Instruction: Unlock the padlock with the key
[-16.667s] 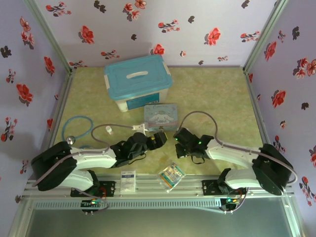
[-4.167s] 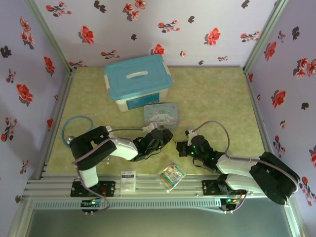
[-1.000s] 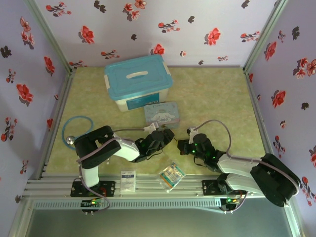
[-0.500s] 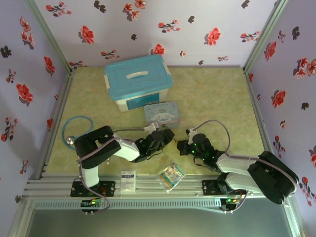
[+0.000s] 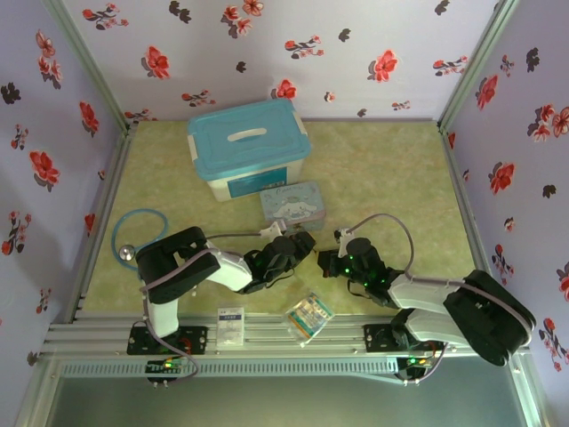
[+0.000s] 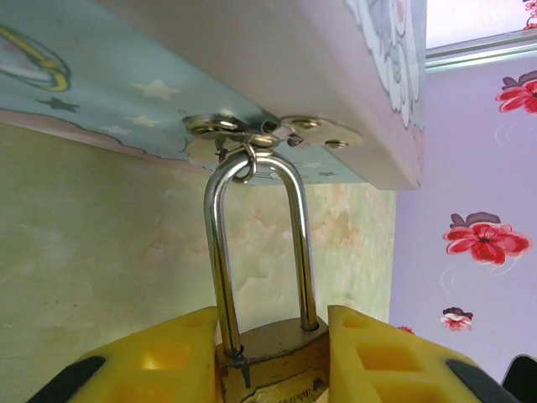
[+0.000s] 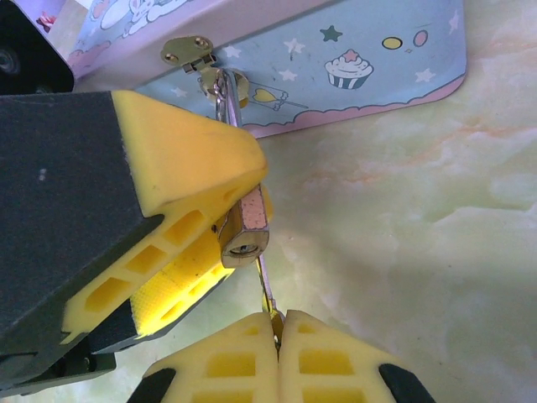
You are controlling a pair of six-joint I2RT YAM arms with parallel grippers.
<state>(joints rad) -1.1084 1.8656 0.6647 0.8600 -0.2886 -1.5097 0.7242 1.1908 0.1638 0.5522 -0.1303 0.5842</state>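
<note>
The padlock (image 6: 270,363) is a small brass body with a silvery shackle (image 6: 256,243). The shackle hangs through the hasp of the cartoon tin (image 6: 252,50). My left gripper (image 6: 273,353) is shut on the padlock body, one yellow pad on each side. In the right wrist view the padlock (image 7: 245,227) shows its keyhole face, and the keyhole looks empty. My right gripper (image 7: 278,336) is shut on the key (image 7: 266,290). The thin blade points up, and its tip touches the padlock's lower edge just beside the keyhole. From above, the left gripper (image 5: 298,246) and the right gripper (image 5: 327,261) nearly meet in front of the tin (image 5: 292,205).
A blue-lidded storage box (image 5: 249,147) stands behind the tin. A blue-tubed stethoscope (image 5: 133,233) lies at the left. A small colourful packet (image 5: 308,316) and a white card (image 5: 231,325) lie on the near rail. Flowered walls close in three sides.
My right gripper has crept slightly left toward the left gripper, bringing the key closer to the padlock. The left arm has come down and shut its gripper on the padlock.
</note>
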